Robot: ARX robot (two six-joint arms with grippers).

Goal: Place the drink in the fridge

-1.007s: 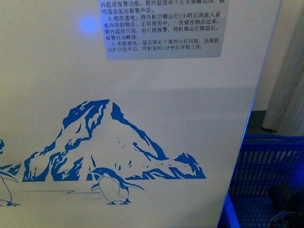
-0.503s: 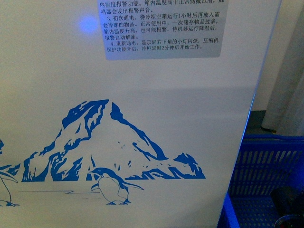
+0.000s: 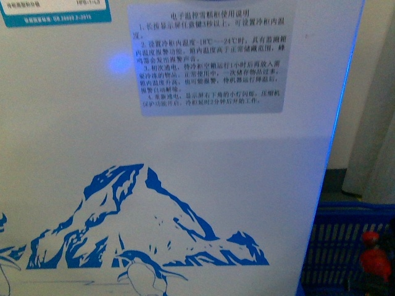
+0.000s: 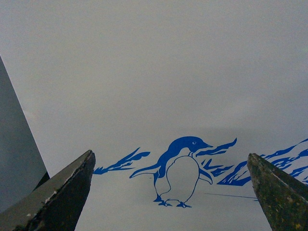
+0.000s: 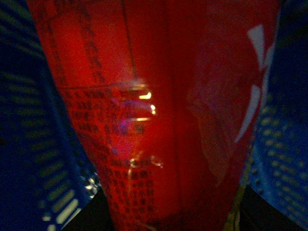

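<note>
Left wrist view: my left pincer gapes wide with nothing in it; both fingers are off the fridge wall, with open room between them.
Penguin: drawn on the white wall straight ahead of that pincer, seen whole.
Fridge, left part: the teal label is cut off by the frame's top corner; the blue glow just right of it is blurred.
Sticker: grey instruction sticker, print too small to read.
Iceberg drawing: below the sticker; the penguin under it is cut off at the frame bottom.
Fridge right edge: runs top to bottom, lit blue; the lid and top are out of frame.
Blue basket: just right of that edge, low; only a slatted corner shows.
Drink: far right at the basket, clear of the fridge edge; red cap and label are blurred, and I cannot tell if it is in or above the basket.
Right pincer: closed on the drink as far as I can make out; the red label fills the view, dark finger shapes flank it, and basket slats sit close on both sides.
</note>
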